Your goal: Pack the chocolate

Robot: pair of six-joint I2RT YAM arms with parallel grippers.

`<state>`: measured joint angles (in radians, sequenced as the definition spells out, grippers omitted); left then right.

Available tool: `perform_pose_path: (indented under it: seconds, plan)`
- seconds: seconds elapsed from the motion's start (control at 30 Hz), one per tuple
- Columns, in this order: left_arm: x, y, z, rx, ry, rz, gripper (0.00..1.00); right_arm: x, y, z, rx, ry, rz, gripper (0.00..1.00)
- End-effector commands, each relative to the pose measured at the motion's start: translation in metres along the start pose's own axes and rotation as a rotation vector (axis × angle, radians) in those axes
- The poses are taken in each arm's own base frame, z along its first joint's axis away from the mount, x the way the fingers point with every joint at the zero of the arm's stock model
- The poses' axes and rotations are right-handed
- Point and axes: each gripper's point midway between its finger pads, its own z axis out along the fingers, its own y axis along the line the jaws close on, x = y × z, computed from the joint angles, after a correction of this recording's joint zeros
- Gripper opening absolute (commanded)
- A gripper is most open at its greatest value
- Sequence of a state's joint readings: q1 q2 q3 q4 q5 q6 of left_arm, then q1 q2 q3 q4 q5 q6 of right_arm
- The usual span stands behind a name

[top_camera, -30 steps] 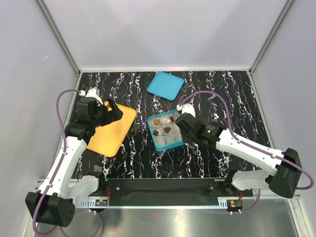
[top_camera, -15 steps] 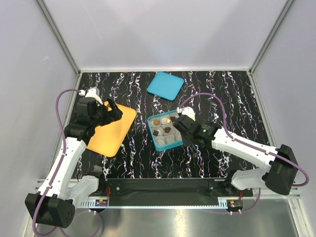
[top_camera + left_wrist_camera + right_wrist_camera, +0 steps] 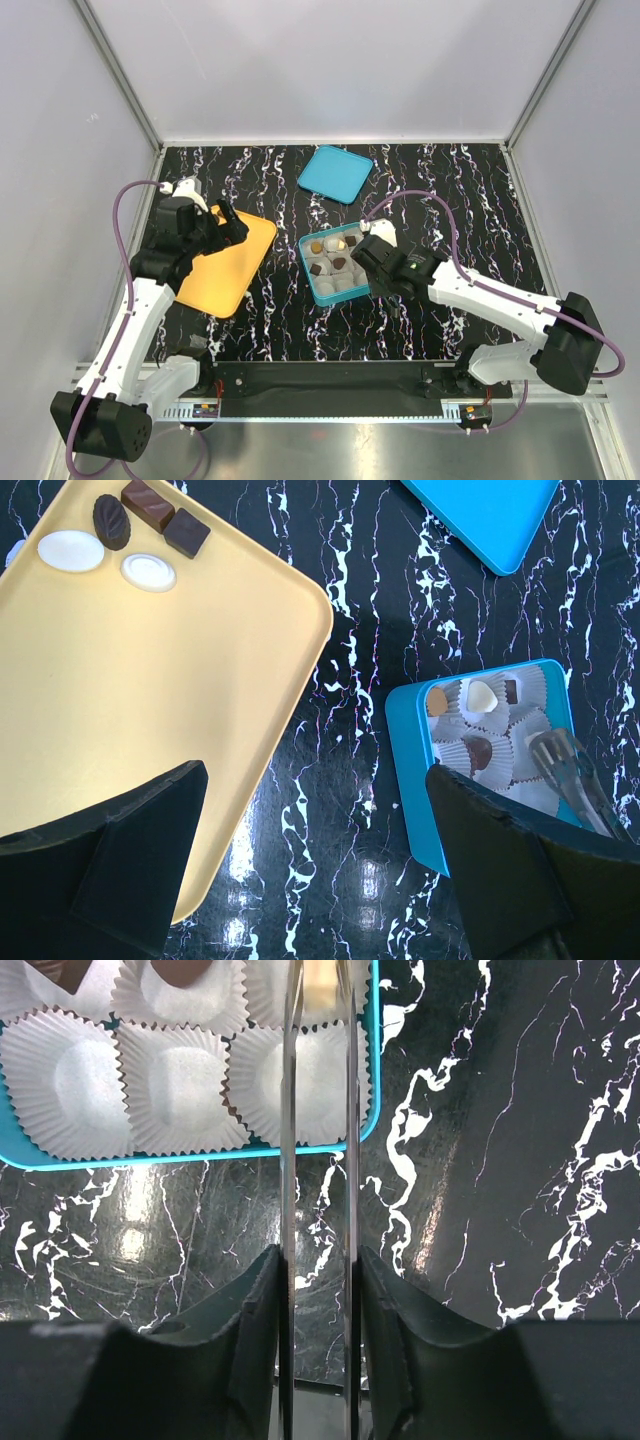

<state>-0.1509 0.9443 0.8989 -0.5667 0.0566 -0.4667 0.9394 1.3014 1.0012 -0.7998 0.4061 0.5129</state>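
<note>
Packed: I count about five chocolates (image 3: 480,750), dark, tan and cream, in the teal box (image 3: 410,780), seated in crinkled paper cups (image 3: 85,1080). The near cups are empty.
Left: five glossy pieces on the smooth yellow tray (image 3: 150,700).
Left tool (image 3: 320,880): spread wide.
Right tool (image 3: 362,255): narrow about a cream piece (image 3: 322,978). I cannot tell if it is pinched.

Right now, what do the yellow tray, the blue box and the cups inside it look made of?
Yellow tray: probably plastic, with a smooth matte face and rounded moulded corners.
Blue box: plastic or painted tin, I can't tell which; the rim is smooth and slightly glossy.
Cups: thin white paper with crinkled, pleated walls.
</note>
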Motion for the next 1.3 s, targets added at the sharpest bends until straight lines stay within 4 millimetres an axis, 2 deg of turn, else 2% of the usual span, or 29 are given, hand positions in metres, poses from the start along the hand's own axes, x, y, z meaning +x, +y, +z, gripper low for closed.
perform_pose_path:
  seconds: [0.0, 0.33, 0.53, 0.57, 0.63, 0.67, 0.73, 0.77, 0.8, 0.83, 0.87, 0.9, 0.93, 0.97, 1.0, 1.03, 1.07, 1.1, 1.13, 1.17, 1.2, 1.27]
  plan:
    - [-0.02, -0.007, -0.003, 0.027, -0.071, 0.019, 0.99, -0.01, -0.004, -0.004, 0.007, -0.037, 0.039, 0.41]
    - [-0.022, -0.008, -0.005, 0.029, -0.075, 0.019, 0.99, -0.03, 0.0, -0.015, -0.002, -0.076, 0.027, 0.44]
    - [-0.036, -0.016, -0.014, 0.041, -0.099, 0.017, 0.99, -0.064, 0.011, -0.027, -0.028, -0.144, 0.012, 0.45]
    - [-0.038, -0.018, -0.017, 0.049, -0.104, 0.017, 0.99, -0.076, 0.018, -0.029, -0.049, -0.173, 0.019, 0.45]
    - [-0.049, -0.026, -0.024, 0.068, -0.125, 0.016, 0.99, -0.084, 0.031, -0.025, -0.088, -0.182, -0.012, 0.45]
    - [-0.053, -0.028, -0.028, 0.071, -0.132, 0.013, 0.99, -0.099, 0.041, -0.026, -0.122, -0.222, -0.01, 0.45]
    - [-0.068, -0.037, -0.036, 0.088, -0.156, 0.006, 0.99, -0.107, 0.055, -0.016, -0.146, -0.224, -0.051, 0.46]
    - [-0.07, -0.039, -0.04, 0.091, -0.155, 0.005, 0.99, -0.124, 0.065, -0.019, -0.172, -0.265, -0.046, 0.46]
    - [-0.074, -0.041, -0.042, 0.094, -0.162, 0.005, 0.99, -0.127, 0.075, -0.008, -0.183, -0.258, -0.085, 0.47]
    - [-0.078, -0.044, -0.046, 0.102, -0.17, 0.005, 0.99, -0.134, 0.082, -0.005, -0.197, -0.274, -0.095, 0.47]
    - [-0.084, -0.048, -0.052, 0.111, -0.182, 0.006, 0.99, -0.154, 0.094, -0.008, -0.23, -0.323, -0.087, 0.47]
    - [-0.088, -0.051, -0.056, 0.116, -0.19, 0.007, 0.99, -0.159, 0.104, -0.006, -0.257, -0.331, -0.116, 0.47]
    - [-0.092, -0.053, -0.059, 0.118, -0.196, 0.007, 0.99, -0.16, 0.116, 0.009, -0.266, -0.315, -0.139, 0.47]
    - [-0.099, -0.057, -0.067, 0.124, -0.207, 0.008, 0.99, -0.178, 0.129, 0.005, -0.307, -0.364, -0.149, 0.47]
    - [-0.102, -0.059, -0.071, 0.127, -0.212, 0.006, 0.99, -0.178, 0.138, 0.022, -0.31, -0.353, -0.167, 0.48]
    - [-0.104, -0.06, -0.073, 0.127, -0.212, 0.005, 0.99, -0.183, 0.146, 0.026, -0.325, -0.364, -0.175, 0.48]
    - [-0.105, -0.06, -0.076, 0.122, -0.209, 0.006, 0.99, -0.198, 0.158, 0.024, -0.355, -0.403, -0.173, 0.49]
    - [-0.111, -0.063, -0.082, 0.127, -0.222, 0.006, 0.99, -0.192, 0.17, 0.041, -0.375, -0.37, -0.212, 0.49]
    - [-0.113, -0.063, -0.084, 0.125, -0.227, 0.008, 0.99, -0.195, 0.178, 0.045, -0.393, -0.368, -0.221, 0.5]
    - [-0.114, -0.063, -0.086, 0.12, -0.228, 0.006, 0.99, -0.207, 0.188, 0.042, -0.421, -0.391, -0.219, 0.51]
    - [-0.118, -0.064, -0.09, 0.119, -0.24, 0.004, 0.99, -0.199, 0.201, 0.056, -0.449, -0.362, -0.255, 0.52]
    - [-0.119, -0.063, -0.091, 0.109, -0.246, 0.001, 0.99, -0.205, 0.22, 0.057, -0.507, -0.388, -0.299, 0.54]
